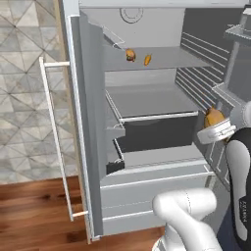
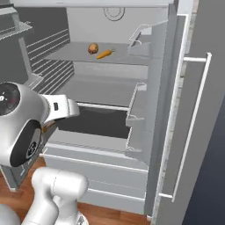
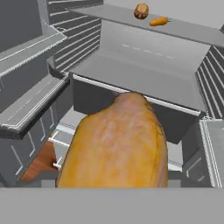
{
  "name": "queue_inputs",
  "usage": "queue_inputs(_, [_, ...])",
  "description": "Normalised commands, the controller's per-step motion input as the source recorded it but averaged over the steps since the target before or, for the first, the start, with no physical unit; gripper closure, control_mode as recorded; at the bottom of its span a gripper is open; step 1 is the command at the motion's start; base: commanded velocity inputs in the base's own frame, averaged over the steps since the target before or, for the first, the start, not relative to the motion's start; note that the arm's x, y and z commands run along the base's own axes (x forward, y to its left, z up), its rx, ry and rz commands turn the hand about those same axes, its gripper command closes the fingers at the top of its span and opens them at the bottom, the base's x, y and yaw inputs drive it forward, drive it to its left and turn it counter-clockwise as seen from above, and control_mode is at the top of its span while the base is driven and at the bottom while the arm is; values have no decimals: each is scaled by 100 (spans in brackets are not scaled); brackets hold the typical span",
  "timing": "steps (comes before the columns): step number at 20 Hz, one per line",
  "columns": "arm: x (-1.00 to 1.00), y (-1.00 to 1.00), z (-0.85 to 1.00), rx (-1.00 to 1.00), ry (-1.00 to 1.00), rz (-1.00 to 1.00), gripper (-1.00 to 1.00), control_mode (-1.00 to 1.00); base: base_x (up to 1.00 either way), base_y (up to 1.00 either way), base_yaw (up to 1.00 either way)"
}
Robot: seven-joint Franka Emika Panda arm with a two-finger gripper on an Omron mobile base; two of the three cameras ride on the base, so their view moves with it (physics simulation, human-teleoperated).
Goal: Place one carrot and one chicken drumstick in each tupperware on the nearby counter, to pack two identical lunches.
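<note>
Chicken drumstick (image 3: 118,144) sits clamped in the tool, jaws spread wide around it, long axis running straight out ahead, in front of the fridge's (image 1: 147,122) open middle. Up on the fridge's top shelf (image 2: 88,57) lie a second drumstick (image 2: 92,48) and, just beside it, a carrot (image 2: 104,54).

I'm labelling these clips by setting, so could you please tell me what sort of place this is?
Most likely a home kitchen, at an open fridge: grey shelves holding a carrot and a chicken drumstick, a long-handled door, wood floor and tiled wall.
</note>
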Motion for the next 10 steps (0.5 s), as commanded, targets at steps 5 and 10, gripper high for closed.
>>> queue_inputs(5, [0,0,0,0,0,0,100,100,-100,2,10])
queue_inputs(10, [0,0,0,0,0,0,100,100,-100,7,26])
